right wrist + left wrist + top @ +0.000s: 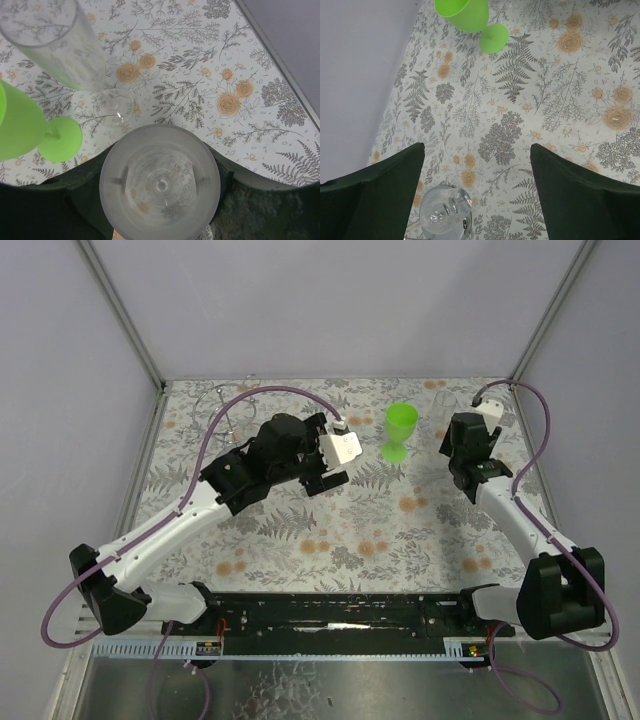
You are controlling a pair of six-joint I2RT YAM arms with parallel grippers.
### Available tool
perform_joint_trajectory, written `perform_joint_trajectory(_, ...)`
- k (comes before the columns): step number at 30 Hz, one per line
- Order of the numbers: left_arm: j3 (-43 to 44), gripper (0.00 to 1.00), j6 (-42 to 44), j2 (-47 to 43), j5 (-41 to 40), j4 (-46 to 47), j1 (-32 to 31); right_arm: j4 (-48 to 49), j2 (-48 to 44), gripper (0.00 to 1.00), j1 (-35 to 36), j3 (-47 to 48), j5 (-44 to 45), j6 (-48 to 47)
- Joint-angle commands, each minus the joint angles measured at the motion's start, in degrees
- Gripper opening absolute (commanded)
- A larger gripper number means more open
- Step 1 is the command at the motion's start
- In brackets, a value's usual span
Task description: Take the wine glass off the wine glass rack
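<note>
Wine glass: a clear, faintly frosted wine glass (160, 185) in the lower middle of the right wrist view, seen straight down its open mouth; the stem drops away below and the foot is hidden
Right gripper: the right gripper (466, 450), right of centre in the top view, points mostly forward and a little down at the glass; its jaws are part-way closed with one dark finger on either side of the bowl, touching it as far as I can tell, so I judge this a hold on the wine glass
Left gripper: the left gripper (476, 150) has its jaws wide with nothing between the tips
Rack: the wine glass rack (225, 408) is faint silver wire in the upper left of the top view, well apart from the gripped glass; I cannot tell whether anything hangs on it
Neighbours: a green glass (25, 130) at the left edge and a tall clear glass (50, 40) in the upper left of the right wrist view, both near the bowl and not touching it
Unclear: a shiny clear lump (445, 212) at the bottom edge of the left wrist view; I cannot tell what it is
Handling: probably light, stiff, thin-walled and brittle; the smooth sides may slip in a slack grip and crack under a hard one
Where to hold: across the bowl as the jaws sit now; the thin stem looks weakest
Progress: judged off the rack, with setting it on the patterned table (300, 540) remaining
</note>
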Motion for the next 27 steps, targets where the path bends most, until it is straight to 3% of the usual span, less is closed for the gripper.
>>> perform_joint_trajectory(1,2.9,0.85,-1.1,0.8,1.1,-0.8,0.5,14.3,-1.6,0.24,0.4,-2.5,4.8,-1.2)
perform_joint_trajectory(14,6.8,0.85,-1.1,3.4,0.6,-3.3,0.5,24.1,2.7,0.24,1.8,-7.1,2.9,-2.2)
perform_joint_trajectory(18,6.7,0.85,-1.1,3.3,0.5,-3.8,0.5,24.6,3.6,0.29,1.8,-7.8,2.9,-2.4)
perform_joint_trajectory(21,6.3,0.85,-1.1,3.2,0.5,-3.8,0.6,25.0,4.1,0.38,1.8,-8.1,3.0,-2.3)
perform_joint_trajectory(27,6.1,0.85,-1.1,3.2,0.8,-3.8,0.7,23.7,3.8,0.69,1.9,-7.5,3.2,-2.3)
